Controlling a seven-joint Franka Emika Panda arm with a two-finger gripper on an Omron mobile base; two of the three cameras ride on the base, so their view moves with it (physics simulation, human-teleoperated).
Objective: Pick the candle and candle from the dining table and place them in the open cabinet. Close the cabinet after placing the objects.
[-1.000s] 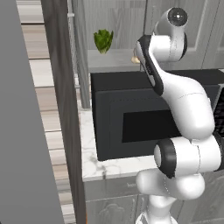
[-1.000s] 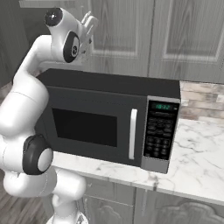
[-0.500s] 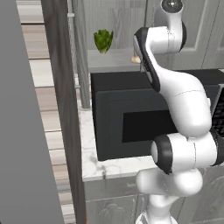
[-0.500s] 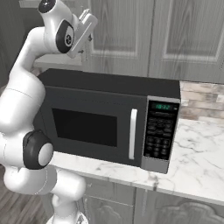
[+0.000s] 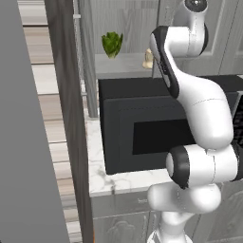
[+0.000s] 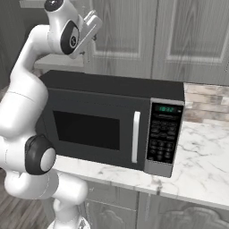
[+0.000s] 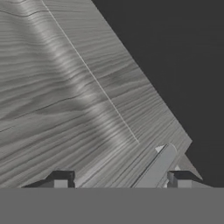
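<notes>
Since a second ago my arm has lifted and drawn back from the cabinet [image 5: 128,19], and my jaws have gone from clenched to parted: in the hand view the two tips of my gripper [image 7: 120,179] stand apart with nothing between them, facing grey wood grain that I take to be the cabinet door. One cream candle [image 5: 148,59] stands on the cabinet shelf [image 5: 121,65], toward its right end beside my forearm, with a small green plant [image 5: 112,43] toward the left end. I cannot see the second candle here. Below sits the black microwave [image 6: 112,120] on the marble bench [image 6: 201,161]. To do this well, I should retreat straight out, keeping clear of the candle.
</notes>
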